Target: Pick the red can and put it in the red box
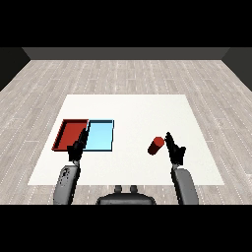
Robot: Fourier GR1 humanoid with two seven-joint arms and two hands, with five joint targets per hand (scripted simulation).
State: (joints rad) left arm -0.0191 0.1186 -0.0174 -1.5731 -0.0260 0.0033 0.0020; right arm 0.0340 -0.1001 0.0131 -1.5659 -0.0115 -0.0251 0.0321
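Right black hand (175, 150): fingers straight, released, just right of the tilted red cylindrical can (156, 145) on the white table (142, 110). Left black hand (78, 147): released, near the red tray (63, 134); grey plank floor (123, 74) beyond

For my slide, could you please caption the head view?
Right hand open beside the red can; red tray waits far left.

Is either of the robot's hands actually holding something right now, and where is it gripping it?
Nothing is held. The right hand is open just beside the red can, not around it. The left hand hovers open by the red tray.
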